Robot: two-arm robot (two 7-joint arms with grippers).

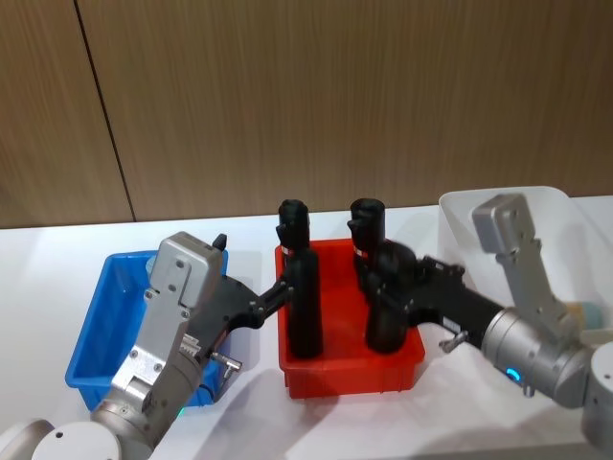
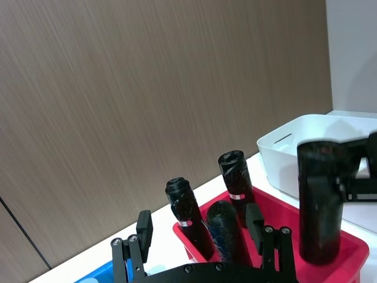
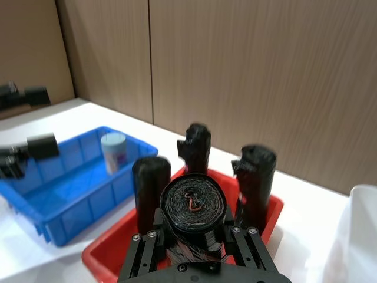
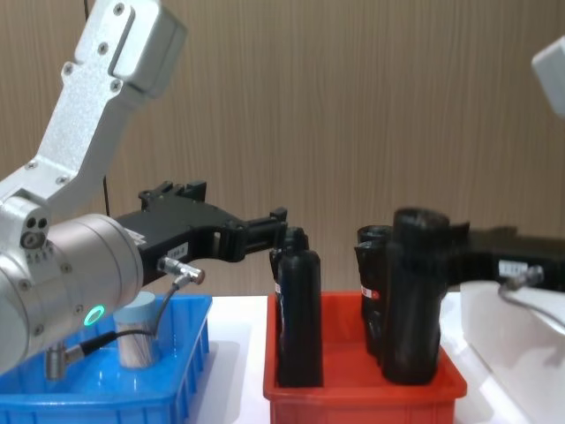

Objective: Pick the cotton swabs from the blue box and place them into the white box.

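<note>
One cotton swabs jar (image 3: 113, 152) with a pale lid stands in the blue box (image 1: 105, 316), also seen low in the chest view as the jar (image 4: 137, 334). In the head view my left arm hides it. My left gripper (image 1: 257, 268) hangs open above the blue box's right side, its fingertips (image 2: 254, 219) reaching toward the black rolls. My right gripper (image 1: 393, 287) is shut on a black roll (image 3: 194, 206) at the red bin's right front. The white box (image 1: 536, 201) stands at the far right behind the right arm.
The red bin (image 1: 350, 379) sits between the blue and white boxes and holds several tall black rolls (image 1: 305, 307). A wooden wall runs behind the white table. Bare table lies in front of the bins.
</note>
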